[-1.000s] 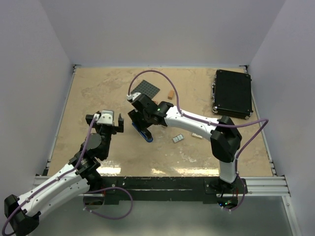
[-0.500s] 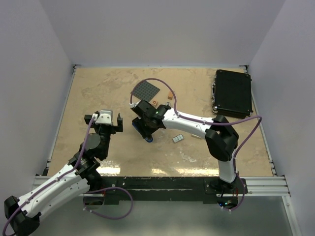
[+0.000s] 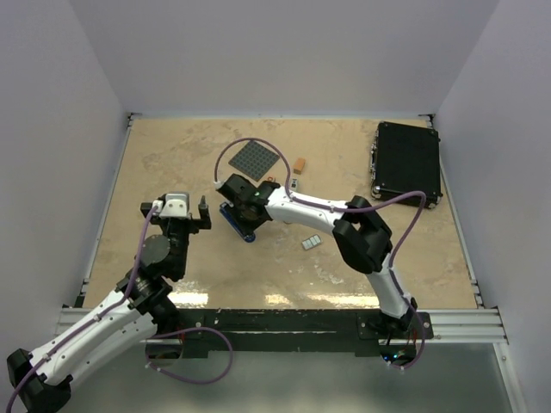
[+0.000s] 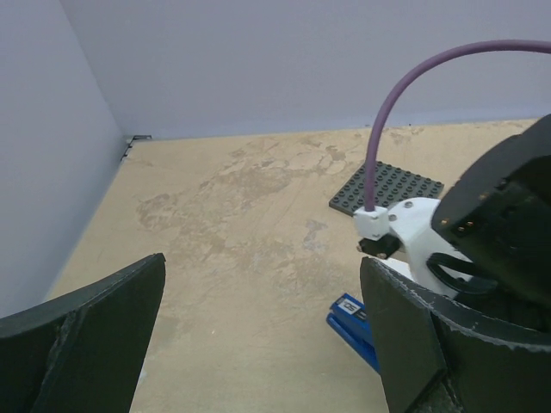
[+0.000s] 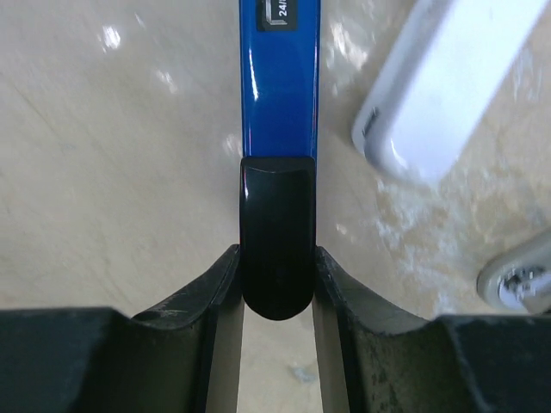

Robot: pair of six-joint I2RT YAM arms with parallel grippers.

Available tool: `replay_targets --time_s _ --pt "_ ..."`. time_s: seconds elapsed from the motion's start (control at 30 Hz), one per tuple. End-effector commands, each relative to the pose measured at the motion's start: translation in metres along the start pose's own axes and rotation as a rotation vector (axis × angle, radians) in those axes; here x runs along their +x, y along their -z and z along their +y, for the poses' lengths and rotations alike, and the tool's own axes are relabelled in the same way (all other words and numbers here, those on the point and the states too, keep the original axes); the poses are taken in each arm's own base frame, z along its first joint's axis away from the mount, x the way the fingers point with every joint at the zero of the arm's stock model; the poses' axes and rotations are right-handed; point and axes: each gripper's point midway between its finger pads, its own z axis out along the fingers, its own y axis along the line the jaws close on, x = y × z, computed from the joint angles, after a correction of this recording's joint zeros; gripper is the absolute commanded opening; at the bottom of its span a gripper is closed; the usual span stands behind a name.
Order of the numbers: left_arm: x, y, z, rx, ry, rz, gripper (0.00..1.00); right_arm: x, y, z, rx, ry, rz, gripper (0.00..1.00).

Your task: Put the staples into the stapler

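The blue stapler (image 5: 280, 77) lies flat on the table, its black rear end (image 5: 275, 232) pinched between the two fingers of my right gripper (image 5: 275, 284). From above, the right gripper (image 3: 237, 208) covers most of the stapler (image 3: 248, 236). The staples, a tiny whitish box (image 3: 311, 243), lie on the table to the right of it, apart from both grippers. My left gripper (image 3: 175, 209) hovers left of the stapler, jaws wide open and empty. In the left wrist view the stapler's blue tip (image 4: 349, 314) shows beside the right finger (image 4: 413, 344).
A dark grey studded plate (image 3: 255, 157) lies behind the stapler, with a small orange block (image 3: 299, 164) and a tiny pale piece (image 3: 294, 183) to its right. A black case (image 3: 407, 163) sits at the far right. Pale grey walls enclose the table.
My right gripper has come down onto the stapler and closed its fingers on the black rear end. The left gripper has shifted slightly left and stays open.
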Motion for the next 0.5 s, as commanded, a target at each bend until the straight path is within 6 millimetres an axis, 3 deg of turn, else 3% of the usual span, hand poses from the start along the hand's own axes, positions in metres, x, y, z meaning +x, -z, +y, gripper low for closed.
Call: replay_targets --time_s 0.0,0.07,0.1,0.17,0.2,0.27,0.33,0.47 --pt "-0.022 0.000 0.009 -0.036 0.075 -0.049 1.00 -0.067 0.005 0.021 -0.058 0.023 -0.163 0.24" --pt "-0.024 0.001 0.011 -0.041 0.082 -0.053 1.00 -0.079 -0.007 0.027 -0.073 0.027 -0.188 0.26" --pt "-0.023 0.001 0.012 -0.044 0.083 -0.053 1.00 -0.096 -0.002 0.035 -0.100 0.023 -0.227 0.28" --pt "-0.025 0.001 0.014 -0.047 0.090 -0.058 1.00 -0.106 -0.013 0.038 -0.100 0.018 -0.245 0.40" --pt "-0.025 0.001 0.015 -0.052 0.093 -0.059 1.00 -0.122 -0.007 0.039 -0.098 0.008 -0.287 0.45" --pt "-0.025 0.001 0.016 -0.056 0.095 -0.059 1.00 -0.135 -0.002 0.037 -0.081 -0.018 -0.323 0.57" --pt "-0.024 0.001 0.016 -0.058 0.094 -0.057 1.00 -0.151 0.015 0.027 -0.061 -0.051 -0.374 0.64" --pt "-0.024 0.001 0.017 -0.059 0.101 -0.059 1.00 -0.157 0.054 -0.006 0.018 -0.132 -0.432 0.73"
